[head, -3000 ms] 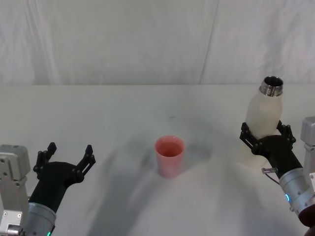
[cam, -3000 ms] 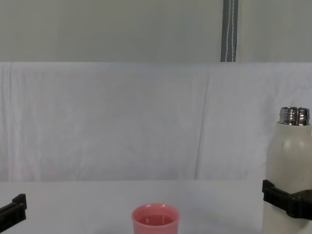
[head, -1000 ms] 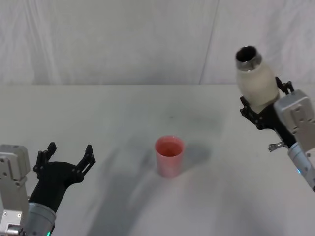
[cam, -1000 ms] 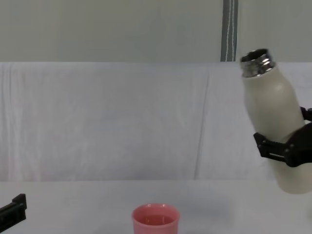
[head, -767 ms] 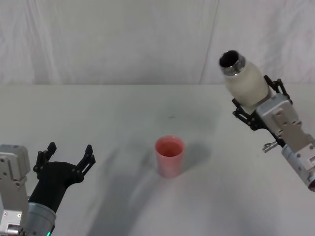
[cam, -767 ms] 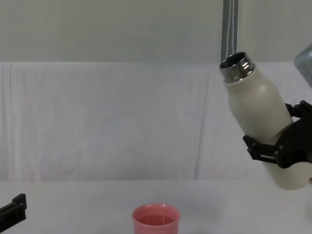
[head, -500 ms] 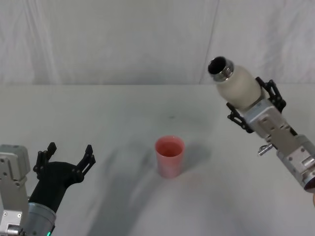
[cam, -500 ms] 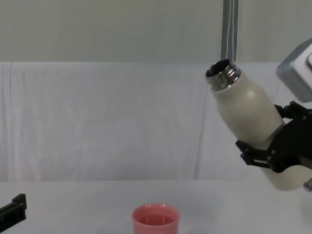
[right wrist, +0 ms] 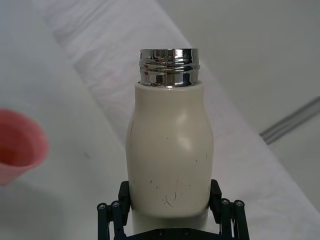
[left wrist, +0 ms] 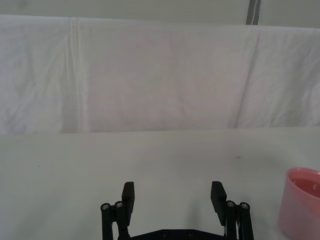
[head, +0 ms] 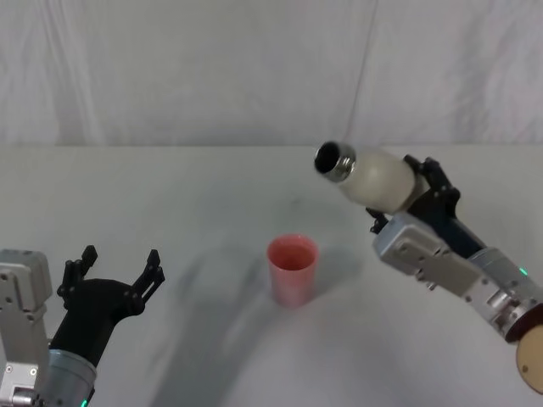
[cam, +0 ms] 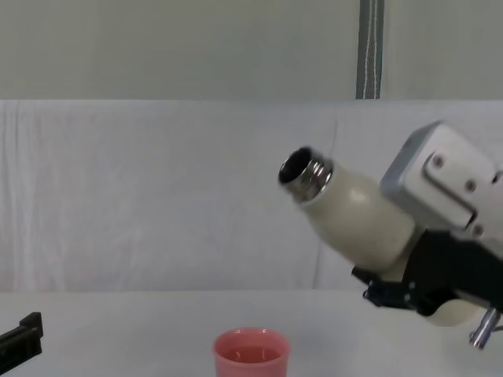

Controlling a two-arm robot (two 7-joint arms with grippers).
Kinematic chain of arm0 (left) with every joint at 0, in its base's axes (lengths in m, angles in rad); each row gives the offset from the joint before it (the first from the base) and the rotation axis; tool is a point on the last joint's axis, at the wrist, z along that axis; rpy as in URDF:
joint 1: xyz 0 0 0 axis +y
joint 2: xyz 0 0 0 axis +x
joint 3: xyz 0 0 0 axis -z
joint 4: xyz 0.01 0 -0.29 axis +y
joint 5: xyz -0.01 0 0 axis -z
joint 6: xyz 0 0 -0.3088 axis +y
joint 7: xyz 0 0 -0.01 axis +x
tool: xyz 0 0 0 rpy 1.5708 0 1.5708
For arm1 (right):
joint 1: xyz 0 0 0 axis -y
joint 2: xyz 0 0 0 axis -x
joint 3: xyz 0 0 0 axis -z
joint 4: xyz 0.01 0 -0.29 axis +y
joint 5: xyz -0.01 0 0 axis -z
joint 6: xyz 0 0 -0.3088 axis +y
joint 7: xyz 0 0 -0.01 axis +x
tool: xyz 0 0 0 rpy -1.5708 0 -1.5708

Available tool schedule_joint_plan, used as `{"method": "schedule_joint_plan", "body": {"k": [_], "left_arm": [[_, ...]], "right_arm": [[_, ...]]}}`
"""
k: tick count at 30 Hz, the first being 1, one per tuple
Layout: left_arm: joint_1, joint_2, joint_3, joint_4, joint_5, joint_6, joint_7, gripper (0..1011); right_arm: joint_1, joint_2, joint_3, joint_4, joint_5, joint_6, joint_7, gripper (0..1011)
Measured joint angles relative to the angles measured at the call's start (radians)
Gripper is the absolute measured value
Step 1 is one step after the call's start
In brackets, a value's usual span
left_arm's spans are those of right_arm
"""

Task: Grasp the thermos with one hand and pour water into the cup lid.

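My right gripper [head: 405,197] is shut on the lower body of the cream-white thermos [head: 373,180], holding it in the air and tilted steeply. Its open steel neck [cam: 305,174] points left, above and to the right of the pink cup lid [head: 293,269]. No stream shows at the mouth. The cup lid [cam: 251,355] stands upright on the white table. In the right wrist view the thermos [right wrist: 170,150] sits between the jaws of the right gripper [right wrist: 170,220], with the cup lid [right wrist: 17,150] off to one side. My left gripper [head: 119,267] rests open near the table's front left.
A white cloth hangs as a backdrop behind the table. In the left wrist view the left gripper [left wrist: 173,200] has bare table ahead of it, and the cup lid [left wrist: 301,200] stands at the edge.
My right gripper lifted the thermos off the table, carried it left toward the cup lid and tilted it much further over. The left arm and the cup lid have not moved.
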Motion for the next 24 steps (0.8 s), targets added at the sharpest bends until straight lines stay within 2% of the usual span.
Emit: {"method": "schedule_joint_plan", "body": {"k": [14,24], "left_arm": [[0.000,0.000,0.000,0.000,0.000,0.000,0.000,1001],[0.000,0.000,0.000,0.000,0.000,0.000,0.000,1001]], "right_arm": [[0.027,0.032,-0.082,0.038,-0.134,0.033,0.004,950],[0.040,0.043,-0.114,0.068,-0.205,0.060,-0.011,950]]}}
